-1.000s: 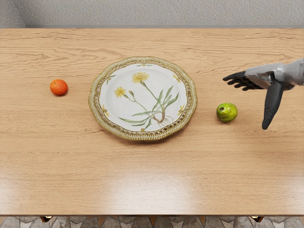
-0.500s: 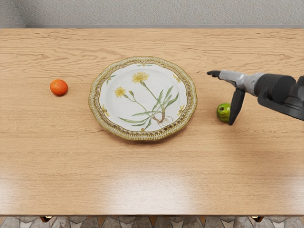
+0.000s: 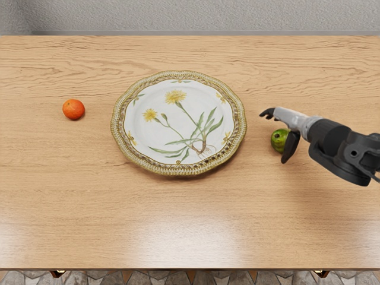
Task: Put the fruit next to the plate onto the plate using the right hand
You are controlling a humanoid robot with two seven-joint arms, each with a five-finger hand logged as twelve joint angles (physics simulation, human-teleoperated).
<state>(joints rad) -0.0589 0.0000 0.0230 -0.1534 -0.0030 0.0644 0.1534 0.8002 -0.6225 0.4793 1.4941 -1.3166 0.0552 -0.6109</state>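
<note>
A wooden tabletop (image 3: 190, 219) is seen from above at a slant. One round plate (image 3: 178, 75), with a woven-look rim and painted yellow flowers, lies at the tabletop's middle, a little toward the far edge, with nothing on it. The right arm comes in from the right edge. The right hand (image 3: 291, 122) is spread wide and holds nothing. Its dark fingers (image 3: 267, 112) reach out past the far side of a small green fruit (image 3: 278, 140), and the thumb hangs down on the fruit's right side, partly hiding it. Whether the thumb touches the fruit cannot be told. The green fruit sits on the tabletop between the plate's right rim and the right edge, near the rim but apart from it. The step in hand appears to be the grasp. It would go best if the hand sinks until the fruit lies between thumb and fingers, then closes gently, since a round fruit may roll. The lift should clear the raised rim before the hand moves left. A small orange fruit (image 3: 73, 109) lies near the left edge, apart from the plate. Count: one plate, one hand in view, and two fruits, one green and one orange.
</note>
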